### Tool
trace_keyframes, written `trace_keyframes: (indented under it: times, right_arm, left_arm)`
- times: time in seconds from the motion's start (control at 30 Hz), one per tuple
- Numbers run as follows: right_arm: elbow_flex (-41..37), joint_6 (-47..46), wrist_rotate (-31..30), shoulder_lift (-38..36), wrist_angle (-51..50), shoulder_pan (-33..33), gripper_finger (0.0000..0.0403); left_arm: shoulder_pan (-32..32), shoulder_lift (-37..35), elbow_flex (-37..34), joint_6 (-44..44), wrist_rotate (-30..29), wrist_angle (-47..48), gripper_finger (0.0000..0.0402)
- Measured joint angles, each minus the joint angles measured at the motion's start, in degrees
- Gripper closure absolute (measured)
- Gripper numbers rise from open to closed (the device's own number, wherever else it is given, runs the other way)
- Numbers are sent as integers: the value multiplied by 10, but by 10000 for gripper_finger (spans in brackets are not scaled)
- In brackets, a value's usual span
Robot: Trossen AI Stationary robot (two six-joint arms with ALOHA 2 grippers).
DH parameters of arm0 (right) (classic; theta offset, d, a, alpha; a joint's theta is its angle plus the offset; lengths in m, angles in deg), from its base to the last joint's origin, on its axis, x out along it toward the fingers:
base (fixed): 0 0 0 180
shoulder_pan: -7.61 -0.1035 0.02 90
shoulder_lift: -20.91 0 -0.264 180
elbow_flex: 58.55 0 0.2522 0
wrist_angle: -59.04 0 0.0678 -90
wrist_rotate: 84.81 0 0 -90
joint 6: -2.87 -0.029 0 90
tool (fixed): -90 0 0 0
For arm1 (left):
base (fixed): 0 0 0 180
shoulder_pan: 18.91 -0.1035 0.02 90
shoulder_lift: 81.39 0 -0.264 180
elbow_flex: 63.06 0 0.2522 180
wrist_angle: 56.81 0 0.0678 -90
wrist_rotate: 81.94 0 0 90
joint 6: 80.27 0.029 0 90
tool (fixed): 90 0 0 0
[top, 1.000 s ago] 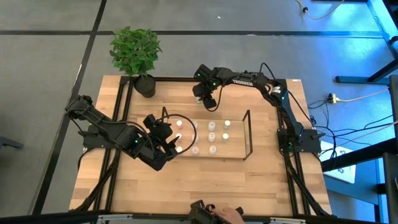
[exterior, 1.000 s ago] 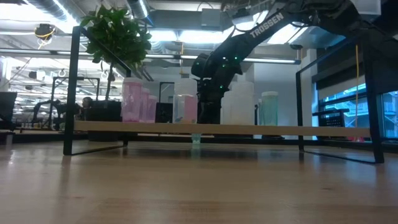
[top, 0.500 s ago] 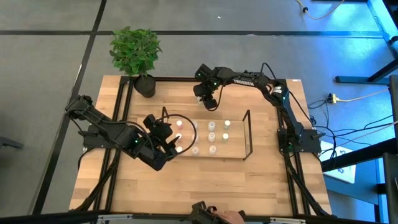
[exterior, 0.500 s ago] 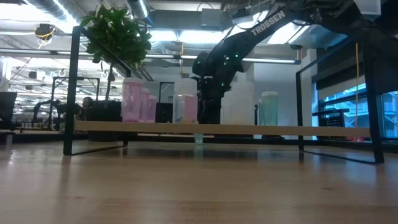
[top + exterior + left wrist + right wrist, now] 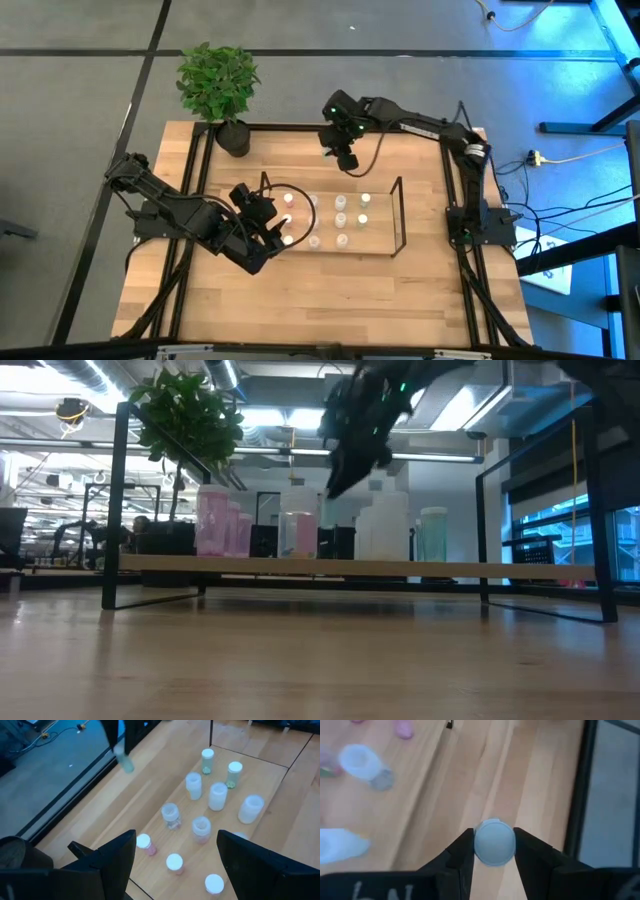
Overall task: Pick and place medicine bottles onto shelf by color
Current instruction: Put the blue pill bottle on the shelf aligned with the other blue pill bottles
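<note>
My right gripper (image 5: 490, 851) has its fingers pinched on a pale greenish bottle (image 5: 494, 842), held above the bare wood on the far side of the shelf (image 5: 399, 215); I judge I've got it raised so it can pass over the rack's rods to the green pair (image 5: 221, 766) at one end. My left gripper (image 5: 175, 857) hovers with its fingers spread and empty over the pink bottles (image 5: 156, 852) at the other end of the shelf, parked there, I reckon, so it stays out of the right arm's path
</note>
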Motion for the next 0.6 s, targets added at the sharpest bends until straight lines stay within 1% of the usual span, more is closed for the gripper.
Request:
trace_keyframes:
  times: [0.07,0.13,0.3,0.6]
  right_arm:
    - [0,-23,-28,-25,-23,-17,278]
    - [0,-44,-41,-48,-57,-35,278]
    - [0,-73,-41,-98,-125,-89,278]
    - [0,-155,-42,-182,-196,-192,278]
  left_arm:
    - [0,0,0,0,0,2,130]
    - [0,0,0,0,1,5,130]
    - [0,0,0,0,1,14,130]
    - [11,0,0,4,1,20,130]
